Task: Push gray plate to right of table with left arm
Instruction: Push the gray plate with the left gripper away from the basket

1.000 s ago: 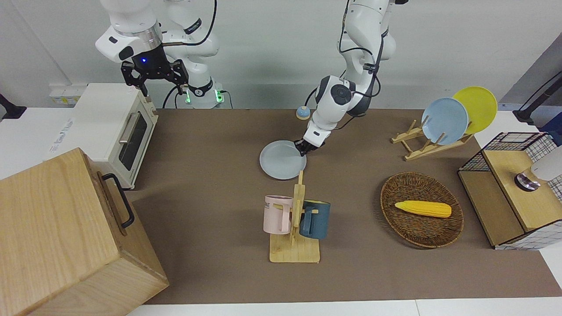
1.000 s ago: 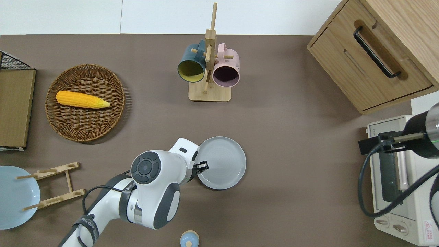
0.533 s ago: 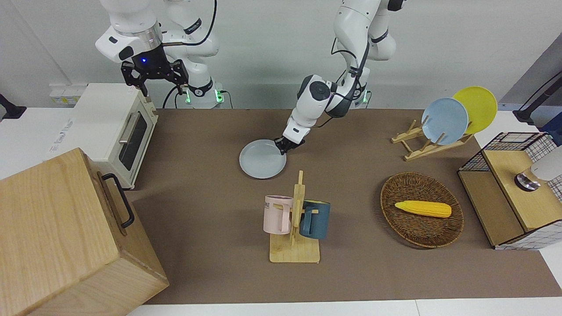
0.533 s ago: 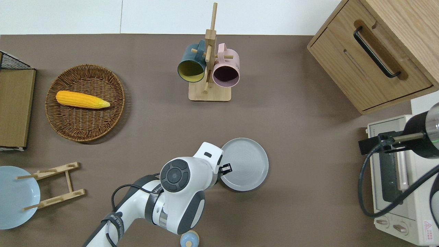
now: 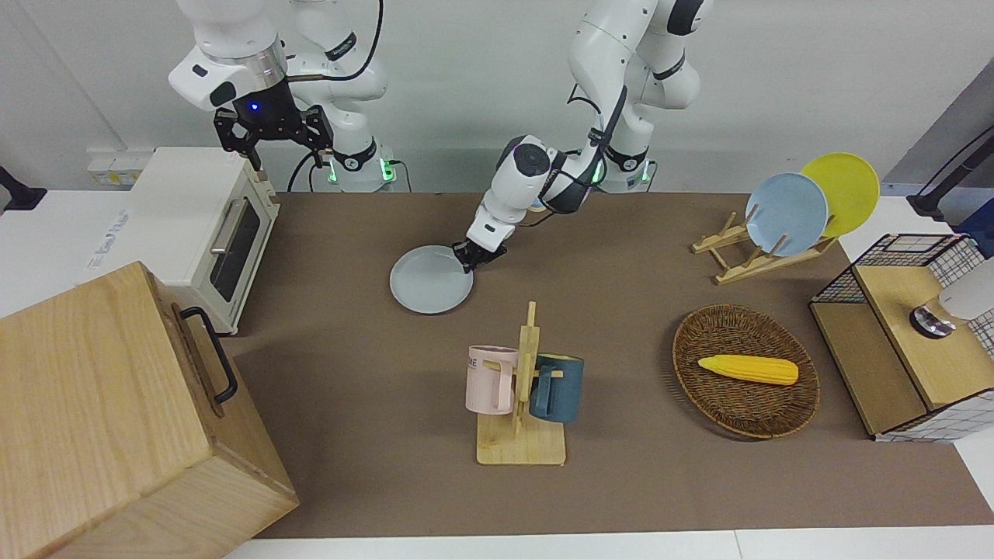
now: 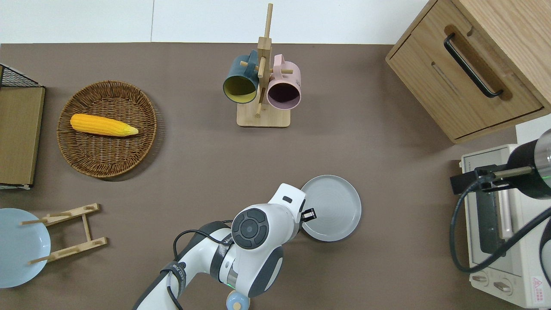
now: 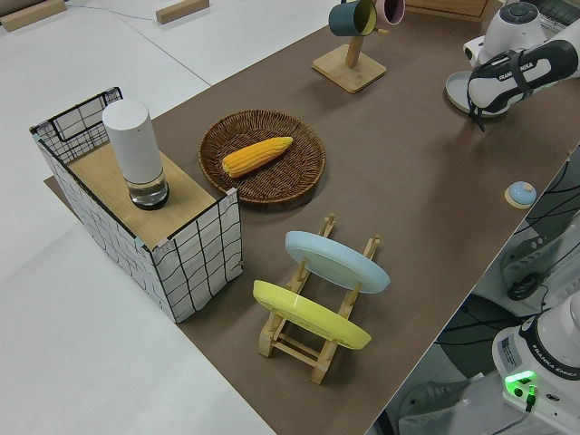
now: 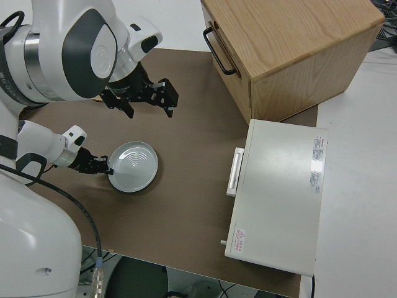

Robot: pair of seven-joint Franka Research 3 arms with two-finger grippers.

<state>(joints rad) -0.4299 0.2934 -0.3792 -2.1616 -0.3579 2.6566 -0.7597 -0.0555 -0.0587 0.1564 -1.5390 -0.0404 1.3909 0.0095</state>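
The gray plate (image 5: 431, 279) lies flat on the brown table (image 5: 349, 373), nearer to the robots than the mug rack; it also shows in the overhead view (image 6: 331, 208) and the right side view (image 8: 132, 166). My left gripper (image 5: 471, 260) is low at the mat with its fingers shut, its tips against the plate's rim on the side toward the left arm's end (image 6: 309, 214). In the right side view the left gripper (image 8: 102, 166) touches the rim. My right gripper (image 5: 272, 144) is open and parked.
A mug rack (image 5: 520, 388) holds a pink and a dark blue mug. A white toaster oven (image 5: 202, 225) and a wooden cabinet (image 5: 116, 419) stand at the right arm's end. A basket with corn (image 5: 745, 371) and a plate rack (image 5: 784, 213) stand toward the left arm's end.
My left gripper has slid toward the right arm's end of the table, and the gray plate has moved that way with it. The right arm has not moved.
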